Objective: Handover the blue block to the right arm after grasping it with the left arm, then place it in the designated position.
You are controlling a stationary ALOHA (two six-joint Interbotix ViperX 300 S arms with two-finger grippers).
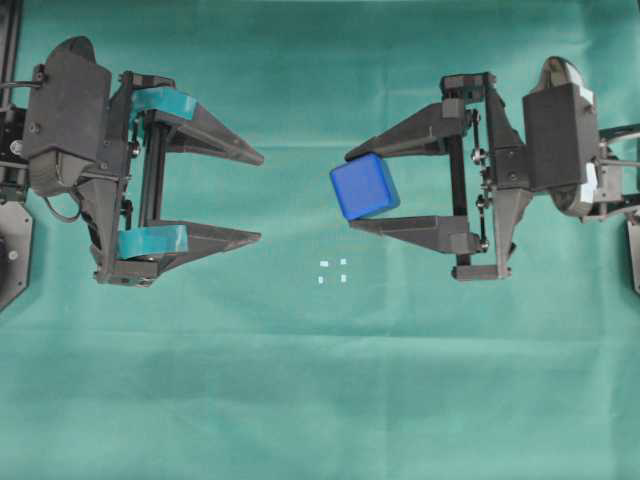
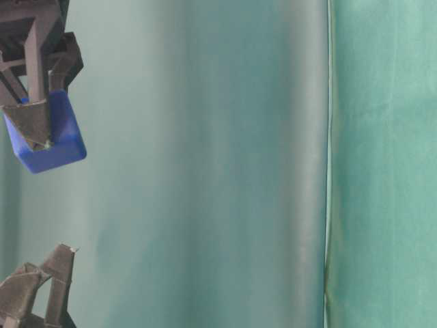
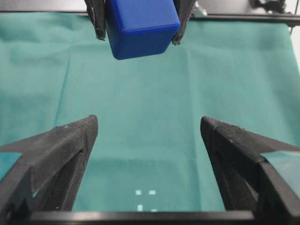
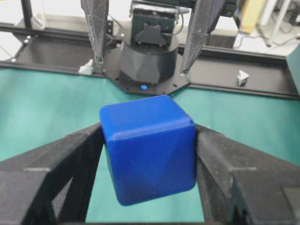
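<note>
From overhead I see the right gripper [image 1: 354,190] clamped on the blue block [image 1: 364,186], tilted between its plain black fingers above the green cloth [image 1: 320,380]. The left gripper [image 1: 260,196] stands wide apart, holding nothing, well clear of the block. The designated position [image 1: 332,271] lies between them, bare. At table level the block [image 2: 51,137] hangs in the upper fingers. My left wrist camera shows spread fingers [image 3: 65,145] and the block [image 3: 140,26] beyond. My right wrist camera shows the block [image 4: 150,150] pinched on both sides.
</note>
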